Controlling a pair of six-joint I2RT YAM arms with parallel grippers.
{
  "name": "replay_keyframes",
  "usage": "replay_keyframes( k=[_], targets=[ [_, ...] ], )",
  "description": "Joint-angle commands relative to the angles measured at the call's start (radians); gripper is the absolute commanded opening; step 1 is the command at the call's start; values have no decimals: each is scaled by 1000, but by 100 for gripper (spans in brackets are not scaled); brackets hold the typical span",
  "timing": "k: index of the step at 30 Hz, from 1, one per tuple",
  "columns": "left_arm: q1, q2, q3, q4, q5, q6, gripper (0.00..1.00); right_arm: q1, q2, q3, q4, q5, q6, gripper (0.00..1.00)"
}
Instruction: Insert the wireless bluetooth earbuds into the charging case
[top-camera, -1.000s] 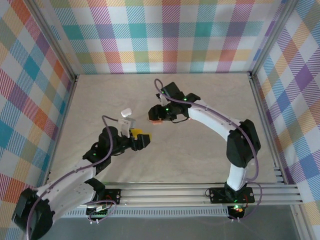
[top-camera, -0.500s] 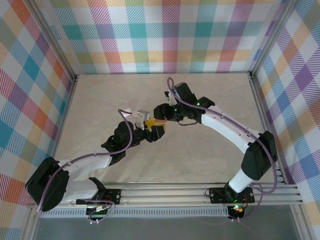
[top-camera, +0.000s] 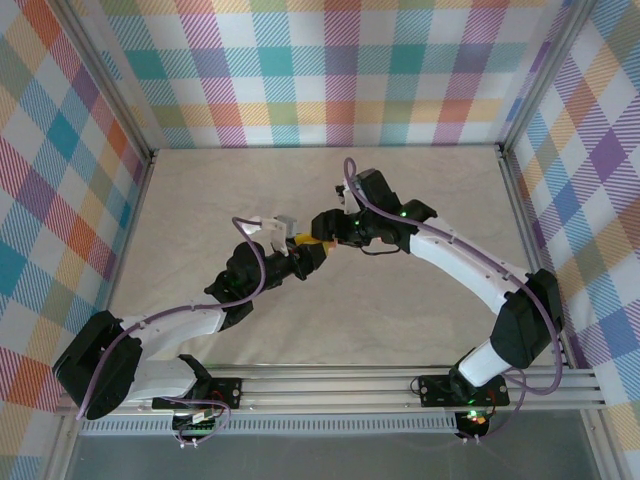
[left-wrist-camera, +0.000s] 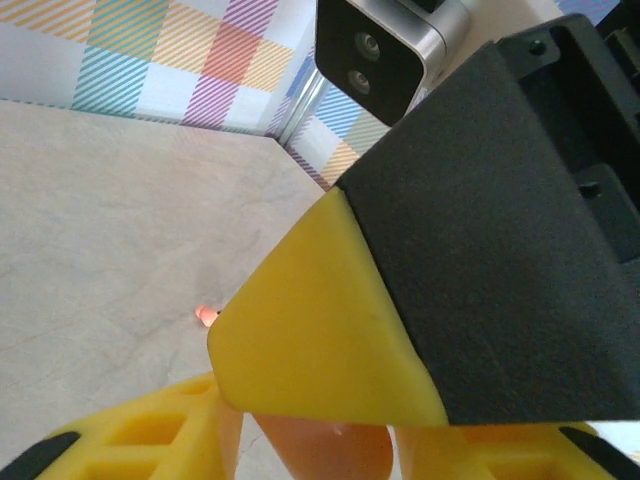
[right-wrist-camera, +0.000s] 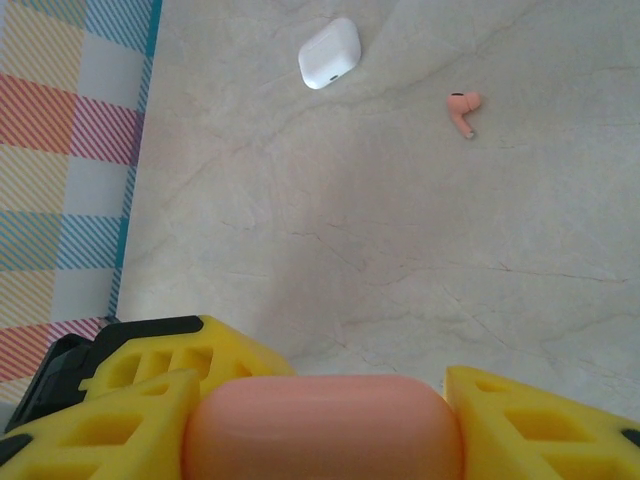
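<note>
Pale marbled tabletop (right-wrist-camera: 400, 250) under plaid walls (top-camera: 330, 70), working over its middle with both arms. Clamping the peach-orange charging case (right-wrist-camera: 320, 430) flat between the yellow fingers of the right gripper (right-wrist-camera: 322, 400), squeezing it from both sides. Facing it from eight o'clock with the left gripper (left-wrist-camera: 325, 455), own yellow fingers flanking an orange bulge, likely that same case; finding it impossible to tell whether pinching or merely straddling. Judging this a handover from right gripper to left: holding the right clamp steady, closing the left squarely on the free end, steering clear of the opposing finger crowding overhead. Leaving one peach-orange earbud (right-wrist-camera: 464, 108) lying loose on the surface at one o'clock beyond the held case, white case (right-wrist-camera: 328, 53) at twelve, well apart from both.
</note>
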Motion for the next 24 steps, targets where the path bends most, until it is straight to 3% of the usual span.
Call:
replay_keyframes(
  k=[1,6,8,11,15,24],
  targets=[
    [-7,-3,42,46,1,6,40,-2,-47,-16,63,-55,29,54],
    [-7,3,60,26,-5,-2,17,-1,-66,-31,70,-64,39,55],
    [-8,1,58,24,-12,-12,11,-2,-82,-41,74,-59,38,62],
    [-8,-11,60,6,-17,-22,8,-6,-132,-66,117,-65,34,72],
    [6,-62,75,-75,20,-7,0,-34,-237,-99,171,-75,15,74],
    [107,-243,128,-163,186,-38,0,-93,-390,-161,285,-230,-57,78]
  ],
)
